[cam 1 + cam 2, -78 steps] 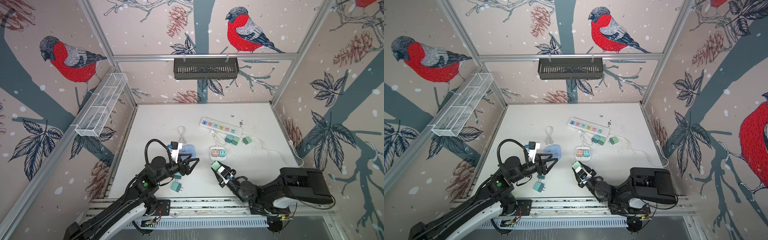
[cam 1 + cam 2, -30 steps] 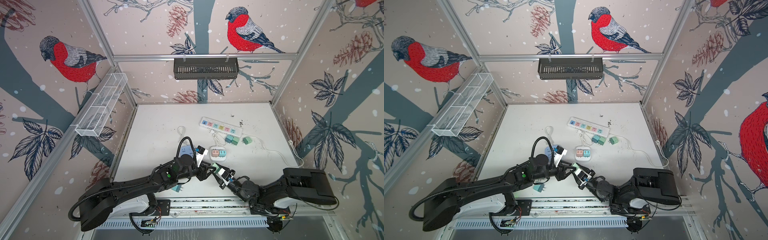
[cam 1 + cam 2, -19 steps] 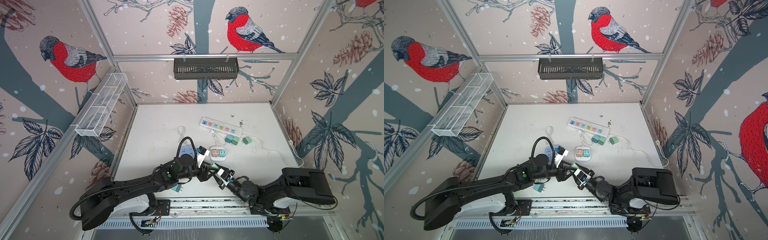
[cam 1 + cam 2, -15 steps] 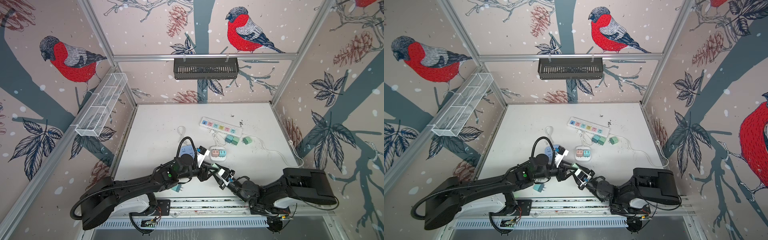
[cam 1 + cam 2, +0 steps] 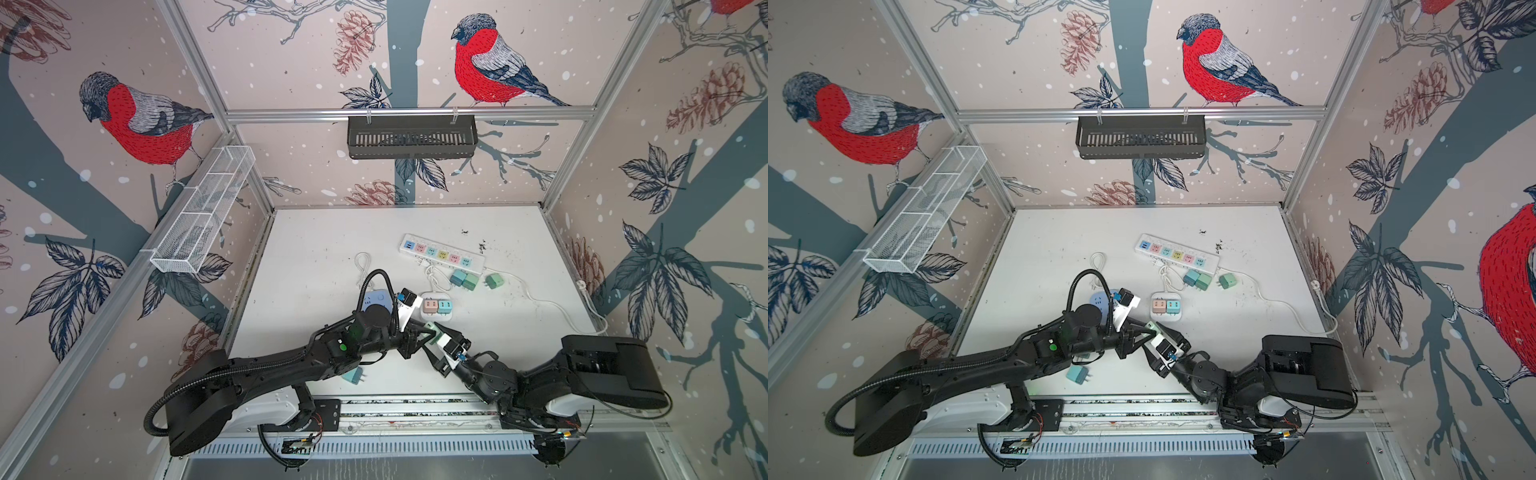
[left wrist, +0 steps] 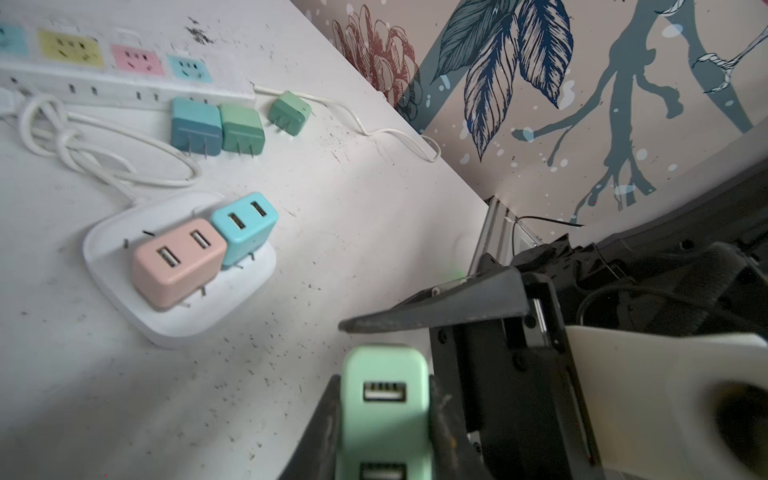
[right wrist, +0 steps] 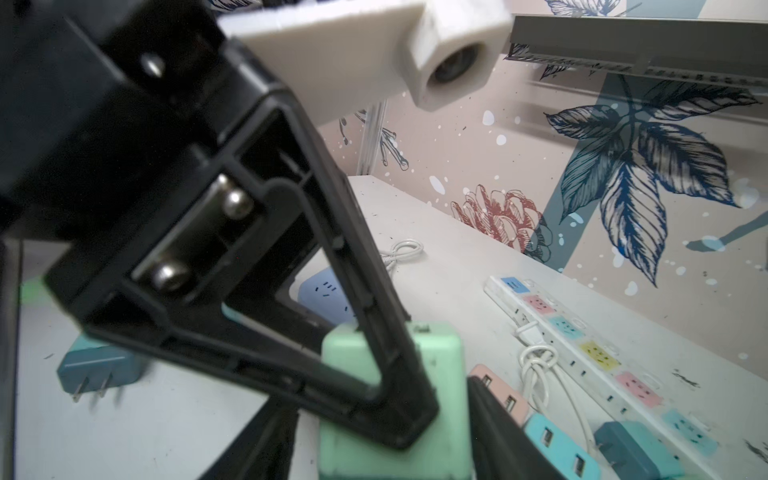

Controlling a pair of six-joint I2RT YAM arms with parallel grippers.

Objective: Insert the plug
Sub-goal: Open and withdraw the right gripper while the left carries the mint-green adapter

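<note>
Rear right of table [image 5: 324,237]: strip [image 5: 442,254], slanting. Just before its right end: plug pair [image 5: 459,277], touching side by side; lone plug [image 5: 493,281] just right of them, apart. Before strip, mid-table: base [image 6: 108,232], two plugs [image 6: 178,262] seated on it side by side. Between strip and base: coiled cord [image 6: 62,141]. Left of base: round socket [image 5: 374,298], partly behind left arm [image 5: 291,365]. Near front edge, under that arm: spare plug [image 5: 353,376]. Just before base, off the table: plug [image 6: 384,370] in left gripper [image 6: 384,392]. On left wall: wire rack [image 5: 203,212]. On back wall: basket [image 5: 411,135].
</note>
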